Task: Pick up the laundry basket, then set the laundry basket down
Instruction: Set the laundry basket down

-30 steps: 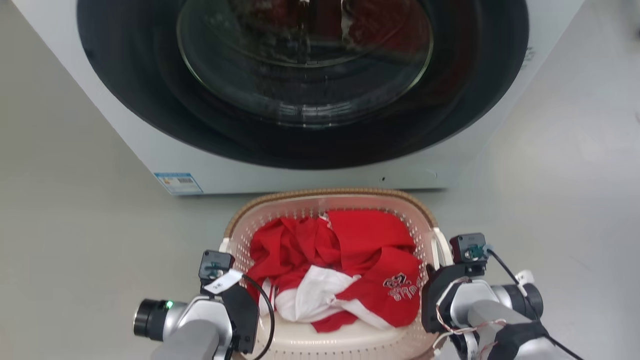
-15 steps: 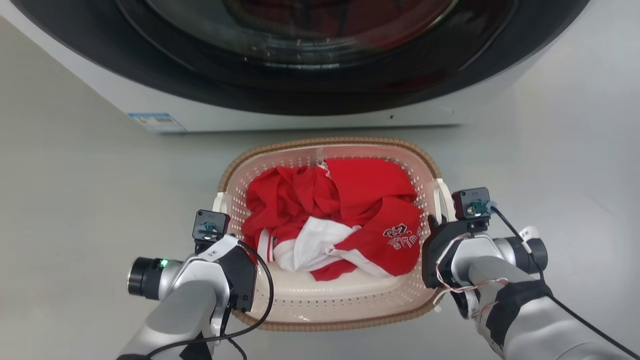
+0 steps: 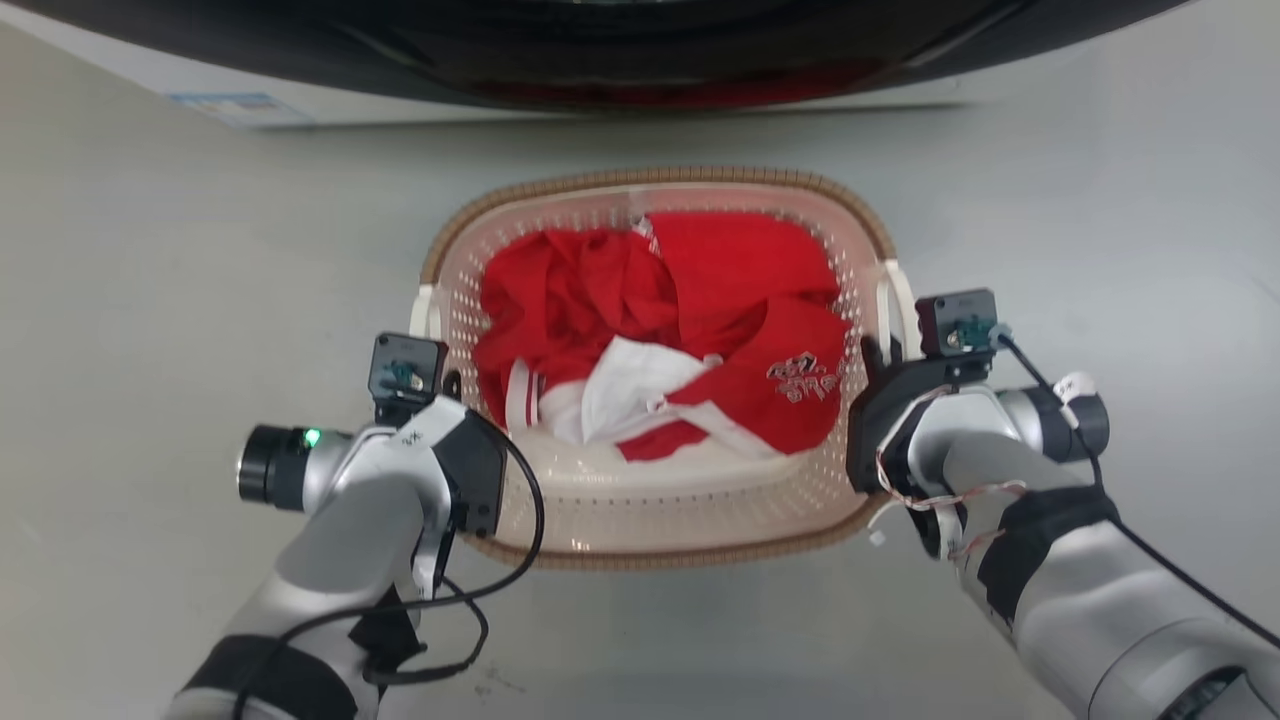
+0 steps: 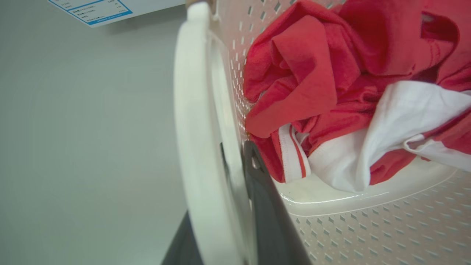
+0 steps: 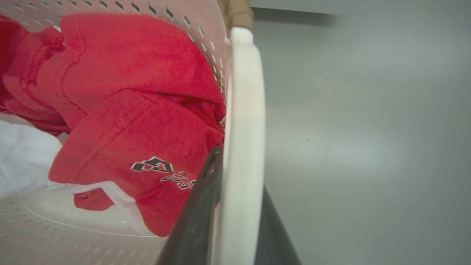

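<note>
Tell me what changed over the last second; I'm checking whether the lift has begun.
The basket has drawn away from the washer; the gap between them widened, though the camera moved. The left end effector and right end effector stay clamped on its handles; clothes unmoved inside.

Blocked ahead by the washing machine; open over floor either side of the laundry basket. Crowded inside by red clothes.

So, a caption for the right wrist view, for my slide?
Right hand grips the white handle of the laundry basket holding red clothes.
</note>
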`<state>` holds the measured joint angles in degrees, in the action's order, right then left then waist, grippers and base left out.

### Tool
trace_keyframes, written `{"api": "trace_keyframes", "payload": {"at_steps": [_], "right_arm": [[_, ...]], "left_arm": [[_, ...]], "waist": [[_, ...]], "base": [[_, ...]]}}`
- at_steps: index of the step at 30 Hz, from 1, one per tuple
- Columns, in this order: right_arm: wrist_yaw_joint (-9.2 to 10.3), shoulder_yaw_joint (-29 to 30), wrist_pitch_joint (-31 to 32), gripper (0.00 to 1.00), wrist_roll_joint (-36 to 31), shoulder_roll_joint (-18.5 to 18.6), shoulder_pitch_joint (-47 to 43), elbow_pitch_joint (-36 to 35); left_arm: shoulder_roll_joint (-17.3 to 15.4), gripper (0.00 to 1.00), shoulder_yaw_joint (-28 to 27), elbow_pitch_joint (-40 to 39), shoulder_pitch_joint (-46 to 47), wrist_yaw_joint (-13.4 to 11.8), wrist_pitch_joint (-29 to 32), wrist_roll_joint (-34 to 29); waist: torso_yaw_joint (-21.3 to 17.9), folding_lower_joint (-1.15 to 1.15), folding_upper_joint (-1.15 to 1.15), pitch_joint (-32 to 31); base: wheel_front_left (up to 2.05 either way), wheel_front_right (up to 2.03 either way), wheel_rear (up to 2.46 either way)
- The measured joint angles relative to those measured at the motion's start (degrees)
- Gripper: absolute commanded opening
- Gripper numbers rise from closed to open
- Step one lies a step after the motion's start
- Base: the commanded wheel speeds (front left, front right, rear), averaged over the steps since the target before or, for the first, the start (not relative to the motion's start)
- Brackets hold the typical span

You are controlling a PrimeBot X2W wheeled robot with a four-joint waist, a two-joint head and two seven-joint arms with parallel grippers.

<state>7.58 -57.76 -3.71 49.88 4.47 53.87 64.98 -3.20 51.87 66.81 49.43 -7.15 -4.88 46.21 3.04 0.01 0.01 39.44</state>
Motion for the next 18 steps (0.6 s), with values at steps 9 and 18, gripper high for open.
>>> {"api": "trace_keyframes", "payload": {"at_steps": [9,18], "right_arm": [[0.05,0.57,-1.98,0.0,-0.51,0.18,5.38,0.38],[0.05,0.76,-4.15,0.0,-0.6,0.16,7.01,0.57]], "left_arm": [[-0.07,0.0,-0.96,0.69,5.39,-0.4,-2.08,-0.6],[0.07,0.0,-0.99,2.05,7.94,-0.4,-4.37,-1.37]], "waist": [[-0.04,0.0,0.0,7.27],[0.27,-0.01,0.0,10.72]], "base": [[0.0,0.0,0.0],[0.0,0.0,0.0]]}}
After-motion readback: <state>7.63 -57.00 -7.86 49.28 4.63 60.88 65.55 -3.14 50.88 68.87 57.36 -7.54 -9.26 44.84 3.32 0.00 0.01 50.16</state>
